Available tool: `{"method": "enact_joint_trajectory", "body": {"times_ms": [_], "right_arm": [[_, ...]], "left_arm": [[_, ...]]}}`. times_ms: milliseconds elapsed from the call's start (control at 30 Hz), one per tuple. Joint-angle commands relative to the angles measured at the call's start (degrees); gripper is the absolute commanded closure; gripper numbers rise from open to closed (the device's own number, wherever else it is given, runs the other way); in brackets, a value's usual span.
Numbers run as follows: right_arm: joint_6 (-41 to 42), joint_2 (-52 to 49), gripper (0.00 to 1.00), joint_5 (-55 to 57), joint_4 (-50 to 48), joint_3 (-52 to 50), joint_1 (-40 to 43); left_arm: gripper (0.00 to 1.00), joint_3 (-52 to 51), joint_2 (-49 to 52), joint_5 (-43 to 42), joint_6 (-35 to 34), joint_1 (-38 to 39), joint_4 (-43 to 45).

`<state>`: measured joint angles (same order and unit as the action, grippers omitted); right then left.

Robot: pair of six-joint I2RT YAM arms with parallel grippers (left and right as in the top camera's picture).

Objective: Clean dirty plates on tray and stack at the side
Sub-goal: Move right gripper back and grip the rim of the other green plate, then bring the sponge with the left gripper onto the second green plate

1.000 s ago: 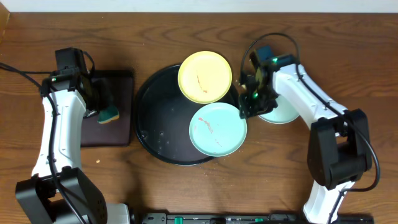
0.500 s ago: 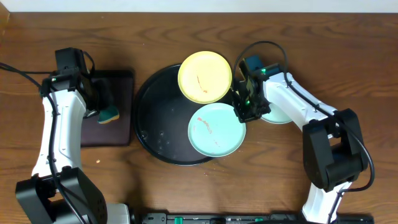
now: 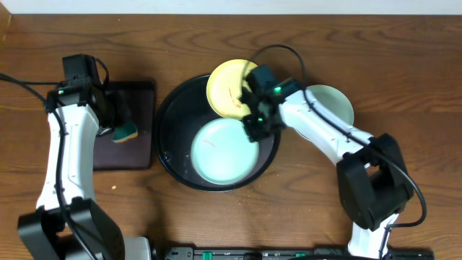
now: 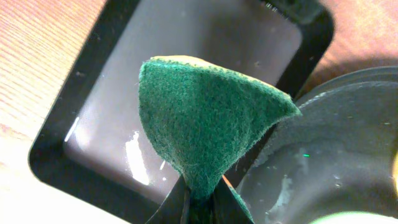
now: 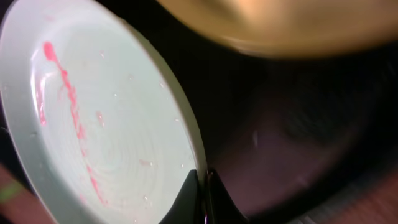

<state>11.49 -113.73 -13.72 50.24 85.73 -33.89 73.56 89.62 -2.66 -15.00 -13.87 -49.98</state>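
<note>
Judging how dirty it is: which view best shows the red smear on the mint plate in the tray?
Right wrist: the smear runs close and sharp across the mint plate. Overhead shows the whole plate, its smear barely visible. Left wrist shows the sponge, no smear.

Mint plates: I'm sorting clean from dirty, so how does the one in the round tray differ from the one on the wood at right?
The tray plate lies inside the round black tray; the table plate lies on the table right of it. The tray plate carries a reddish smear; the table plate's visible part shows none. The right pincer pinches the tray plate's rim; nothing holds the table plate. Both are pale mint, round and shallow.
</note>
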Motion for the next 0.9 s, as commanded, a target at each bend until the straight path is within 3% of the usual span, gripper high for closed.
{"method": "enact_joint_trajectory", "body": {"times_ms": [0, 267, 533, 867], "right_arm": [[6.9, 0.2, 0.99, -1.4, -2.3, 1.7, -2.1], [12.8, -1.6, 0.99, -1.4, -7.8, 1.7, -4.0], [15.3, -7.6, 0.99, -2.9, -8.2, 1.6, -4.4], [17.2, -11.9, 0.99, -6.1, -9.6, 1.6, -2.2]], "left_arm": [[0.93, 2.9, -4.8, 0.2, 0.3, -0.2, -0.6], [0.93, 2.7, -6.1, -3.3, 0.3, 0.9, -4.7], [0.93, 2.6, -5.4, -3.8, -0.5, 8.4, -4.2], [0.93, 2.4, 1.4, -3.8, -6.4, 17.2, -2.4]]}}
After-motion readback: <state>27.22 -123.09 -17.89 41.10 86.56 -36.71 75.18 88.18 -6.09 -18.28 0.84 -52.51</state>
